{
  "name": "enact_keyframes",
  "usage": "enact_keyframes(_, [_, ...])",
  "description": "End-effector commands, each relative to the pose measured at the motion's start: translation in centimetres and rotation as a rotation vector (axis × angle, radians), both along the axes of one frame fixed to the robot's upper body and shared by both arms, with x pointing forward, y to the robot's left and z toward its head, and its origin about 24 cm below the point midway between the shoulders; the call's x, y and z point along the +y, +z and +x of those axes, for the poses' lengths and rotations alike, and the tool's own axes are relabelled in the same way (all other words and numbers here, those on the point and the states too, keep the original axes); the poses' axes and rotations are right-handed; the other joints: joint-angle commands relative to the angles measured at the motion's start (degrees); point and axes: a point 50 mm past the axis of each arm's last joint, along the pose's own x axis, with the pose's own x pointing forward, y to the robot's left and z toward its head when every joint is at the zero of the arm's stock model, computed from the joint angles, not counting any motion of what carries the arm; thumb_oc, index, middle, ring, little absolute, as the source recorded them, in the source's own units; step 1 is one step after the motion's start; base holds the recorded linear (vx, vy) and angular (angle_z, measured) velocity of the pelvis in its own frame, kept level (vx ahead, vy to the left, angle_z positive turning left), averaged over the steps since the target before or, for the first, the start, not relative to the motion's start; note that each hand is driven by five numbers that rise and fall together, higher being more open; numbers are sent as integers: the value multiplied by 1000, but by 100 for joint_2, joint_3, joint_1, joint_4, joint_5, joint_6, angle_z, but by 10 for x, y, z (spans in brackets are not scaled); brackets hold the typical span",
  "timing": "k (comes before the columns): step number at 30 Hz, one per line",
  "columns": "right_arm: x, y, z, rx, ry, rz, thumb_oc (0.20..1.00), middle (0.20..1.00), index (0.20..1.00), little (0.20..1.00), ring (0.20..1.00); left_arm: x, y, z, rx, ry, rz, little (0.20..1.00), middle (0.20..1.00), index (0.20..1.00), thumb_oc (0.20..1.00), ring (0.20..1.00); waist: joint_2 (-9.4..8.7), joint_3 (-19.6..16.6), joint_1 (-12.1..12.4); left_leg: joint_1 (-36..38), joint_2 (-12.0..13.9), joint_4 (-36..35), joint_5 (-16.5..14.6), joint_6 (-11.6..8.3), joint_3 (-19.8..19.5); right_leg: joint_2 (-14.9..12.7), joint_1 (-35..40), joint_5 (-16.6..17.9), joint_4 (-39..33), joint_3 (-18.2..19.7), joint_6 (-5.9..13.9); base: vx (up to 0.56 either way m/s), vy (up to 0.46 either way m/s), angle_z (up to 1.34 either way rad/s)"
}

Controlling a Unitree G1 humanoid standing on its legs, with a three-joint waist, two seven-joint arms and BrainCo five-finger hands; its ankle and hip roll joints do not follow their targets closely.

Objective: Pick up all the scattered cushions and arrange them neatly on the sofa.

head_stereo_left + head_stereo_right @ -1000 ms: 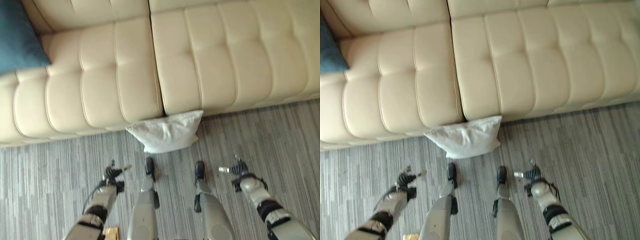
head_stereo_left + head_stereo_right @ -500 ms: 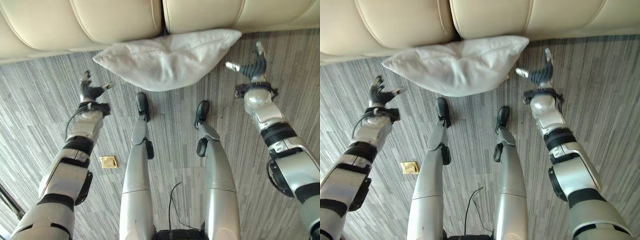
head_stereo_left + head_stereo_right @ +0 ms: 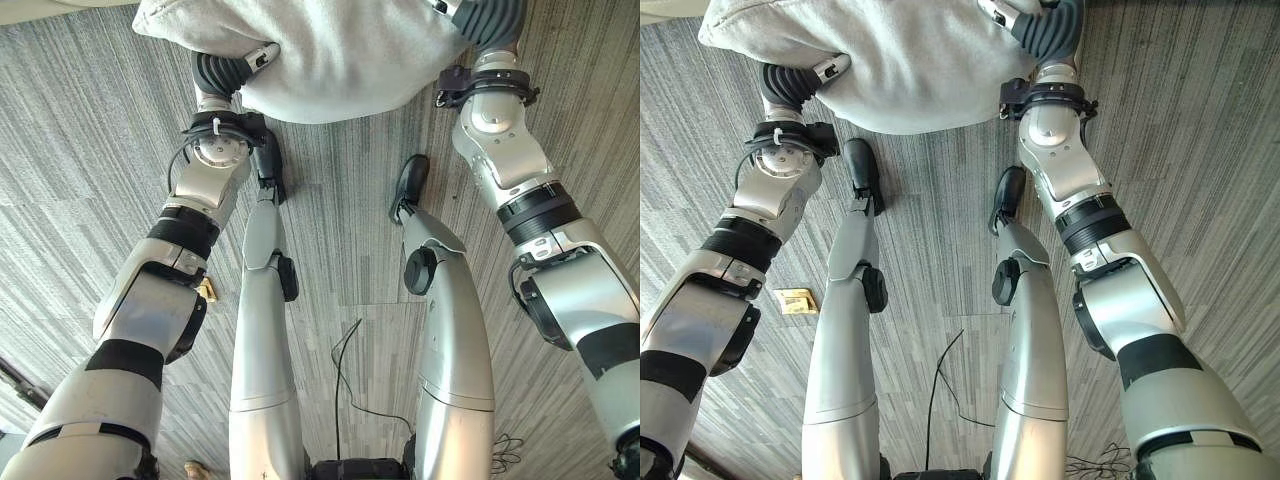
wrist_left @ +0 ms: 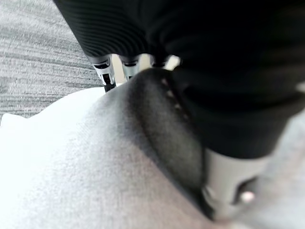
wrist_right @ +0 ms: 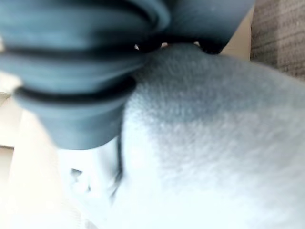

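A white cushion [image 3: 340,50] lies on the grey striped floor just in front of the cream sofa [image 3: 670,10]. My left hand [image 3: 225,72] is at the cushion's left end, with the thumb pressed onto the top of the fabric and the fingers [image 4: 107,71] reaching past the edge beneath it, pinching the cushion [image 4: 71,162]. At the cushion's right end is my right hand [image 3: 487,20], its dark cover against the fabric [image 5: 214,143]. The cushion rests on the floor between both hands.
A small yellow-brown scrap [image 3: 795,300] lies on the floor by my left forearm. The sofa front [image 5: 19,191] stands right behind the cushion. Grey striped floor stretches out to both sides.
The view has dropped closer to the floor. Both hands have gone from open beside the cushion's ends to being on them, and the left thumb now presses into the fabric.
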Motion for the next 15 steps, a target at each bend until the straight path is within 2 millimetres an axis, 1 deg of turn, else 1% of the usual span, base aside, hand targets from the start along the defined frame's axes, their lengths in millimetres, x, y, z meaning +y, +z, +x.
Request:
enact_keyframes(1, [59, -35, -13, -7, 404, -14, 200, 200, 200, 200, 200, -58, 2, -20, -148, -290, -16, 200, 200, 200, 200, 200, 43, -910, 98, -304, 8, 1440, -1636, -63, -59, 129, -21, -162, -363, 324, 549, 9, 47, 6])
enact_keyframes(2, [66, -35, -22, -55, 503, 88, 200, 200, 200, 200, 200, -68, -6, -27, -145, -366, -110, 200, 200, 200, 200, 200, 49, -1034, 108, -277, -3, 1393, -1640, -53, -28, 158, 2, -150, -412, 319, 544, 2, 40, 0])
enact_keyframes(3, [65, -37, -22, -52, 503, 89, 200, 200, 200, 200, 200, -68, -8, -27, -141, -366, -111, 200, 200, 200, 200, 200, 50, -1053, 111, -268, -2, 1382, -1637, -52, -25, 159, 10, -147, -422, 320, 544, -7, 35, -3])
enact_keyframes(5, [69, -37, -30, -88, 571, 166, 200, 200, 200, 200, 200, -80, -16, -32, -123, -452, -235, 200, 200, 200, 200, 200, 55, -1167, 118, -139, 4, 1185, -1612, -46, -4, 167, 136, -119, -595, 303, 548, -17, 35, -7])
enact_keyframes(6, [72, -40, -36, -114, 637, 221, 200, 200, 200, 200, 200, -90, -20, -39, -123, -528, -312, 200, 200, 200, 200, 200, 59, -1253, 117, 7, -5, 955, -1577, -47, 1, 187, 278, -90, -796, 286, 555, -20, 30, -5])
enact_keyframes(7, [72, -41, -36, -111, 638, 221, 200, 200, 200, 200, 200, -90, -21, -39, -120, -529, -314, 200, 200, 200, 200, 200, 63, -1260, 117, 36, -5, 925, -1564, -47, 2, 187, 305, -80, -820, 282, 554, -59, 43, -8])
enact_keyframes(8, [74, -52, -44, -117, 720, 292, 200, 200, 200, 200, 200, -94, -30, -46, -111, -587, -376, 200, 200, 200, 200, 200, 66, -1311, 102, 459, -24, 581, -1489, -62, 20, 209, 703, -19, -1095, 244, 556, -83, 40, -4])
enact_keyframes(9, [75, -60, -48, -118, 770, 336, 200, 200, 200, 200, 200, -93, -35, -48, -102, -613, -416, 200, 200, 200, 200, 200, 54, -1337, 99, 721, -27, 380, -1454, -80, 24, 241, 963, 4, -1254, 238, 553, -81, 40, -2])
enact_keyframes(10, [75, -60, -48, -118, 770, 336, 200, 200, 200, 200, 200, -93, -35, -48, -101, -612, -416, 200, 200, 200, 200, 200, 54, -1328, 98, 743, -26, 367, -1448, -80, 25, 242, 985, 8, -1266, 237, 553, -66, 36, 3])
enact_keyframes(11, [79, -77, -54, -87, 822, 349, 200, 200, 200, 200, 200, -93, -48, -52, -77, -629, -426, 200, 200, 200, 200, 200, 24, -1341, 94, 1119, -62, 190, -1386, -82, 6, 247, 1323, 104, -1450, 222, 555, -105, 50, 2])
enact_keyframes(12, [78, -88, -55, -61, 836, 352, 200, 200, 200, 200, 200, -89, -52, -55, -80, -628, -415, 200, 200, 200, 200, 200, 11, -1314, 88, 1316, -76, 16, -1192, -80, 38, 241, 1516, 302, -1638, 210, 521, -121, 56, 1])
enact_keyframes(13, [77, -100, -58, -30, 853, 341, 200, 200, 200, 200, 200, -86, -58, -58, -77, -627, -399, 200, 200, 200, 200, 200, 2, -1309, 88, 1586, -76, -105, -1164, -99, 29, 218, 1768, 354, -1765, 212, 521, -34, 20, 0])
enact_keyframes(14, [77, -101, -58, -27, 853, 341, 200, 200, 200, 200, 200, -85, -59, -58, -74, -626, -401, 200, 200, 200, 200, 200, 10, -1325, 90, 1703, -58, -118, -1326, -126, 13, 239, 1865, 197, -1740, 232, 562, 0, 0, 0])
enact_keyframes(15, [76, -127, -63, 51, 881, 314, 200, 200, 200, 200, 200, -79, -76, -63, -47, -621, -362, 200, 200, 200, 200, 200, -10, -1316, 100, 2269, -59, -351, -1282, -162, 9, 215, 2399, 254, -2008, 213, 568, -42, 32, -4])
